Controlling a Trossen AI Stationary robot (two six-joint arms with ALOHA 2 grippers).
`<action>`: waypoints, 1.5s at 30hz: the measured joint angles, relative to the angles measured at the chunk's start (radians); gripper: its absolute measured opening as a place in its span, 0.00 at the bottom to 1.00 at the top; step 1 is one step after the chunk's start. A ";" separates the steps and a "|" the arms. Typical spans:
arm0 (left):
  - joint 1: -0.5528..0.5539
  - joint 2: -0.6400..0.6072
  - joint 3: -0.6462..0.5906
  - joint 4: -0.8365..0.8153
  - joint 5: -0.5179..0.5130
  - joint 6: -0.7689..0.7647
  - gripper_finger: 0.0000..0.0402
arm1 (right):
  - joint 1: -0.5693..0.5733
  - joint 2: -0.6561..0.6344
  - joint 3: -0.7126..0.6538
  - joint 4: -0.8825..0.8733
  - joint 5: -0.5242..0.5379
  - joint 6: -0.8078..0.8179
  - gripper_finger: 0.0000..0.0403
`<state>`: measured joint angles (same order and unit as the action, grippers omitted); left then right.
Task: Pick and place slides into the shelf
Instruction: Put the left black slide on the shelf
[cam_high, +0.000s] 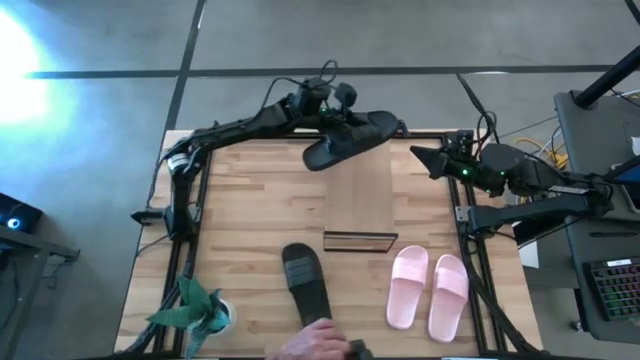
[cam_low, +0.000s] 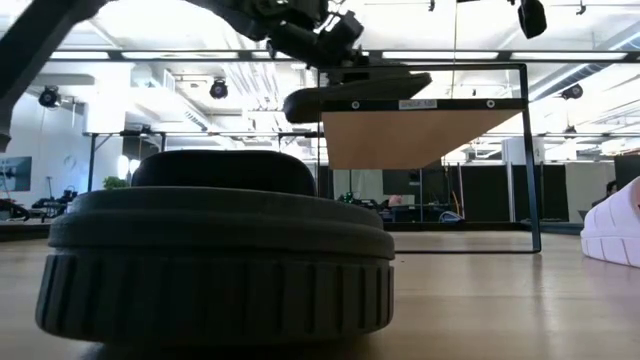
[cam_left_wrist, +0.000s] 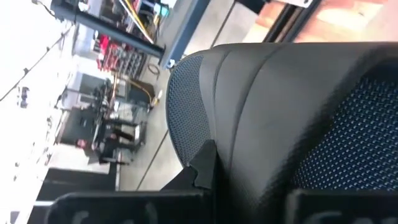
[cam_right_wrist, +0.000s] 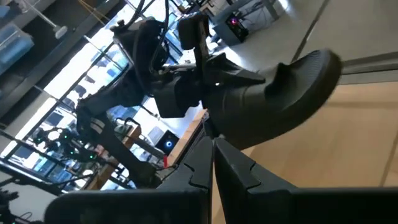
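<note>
My left tool (cam_high: 335, 118) grips a black slide (cam_high: 350, 140); I should level it over the shelf (cam_high: 360, 200) below before releasing.

You see one black slide (cam_high: 352, 139) raised over the shelf (cam_high: 360, 203), another black slide (cam_high: 306, 283) flat in front, pink pair (cam_high: 428, 289) side by side.

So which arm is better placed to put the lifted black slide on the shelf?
The left. Its gripper already holds the black slide right at the shelf top's far end; the right gripper waits beside it, holding nothing.
</note>
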<state>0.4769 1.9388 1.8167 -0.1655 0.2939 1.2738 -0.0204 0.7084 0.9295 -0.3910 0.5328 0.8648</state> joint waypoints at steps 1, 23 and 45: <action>0.002 0.019 0.016 -0.001 0.016 0.006 0.00 | 0.000 0.003 0.000 0.000 0.003 0.001 0.02; 0.001 0.203 0.127 0.063 0.034 0.049 0.00 | 0.000 0.008 0.000 -0.078 0.037 0.097 0.02; -0.036 0.174 0.089 0.009 -0.123 0.032 0.38 | 0.000 0.011 -0.001 -0.182 -0.012 0.148 0.02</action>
<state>0.4407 2.1131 1.9052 -0.1562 0.1706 1.3059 -0.0203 0.7189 0.9283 -0.5732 0.5203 1.0129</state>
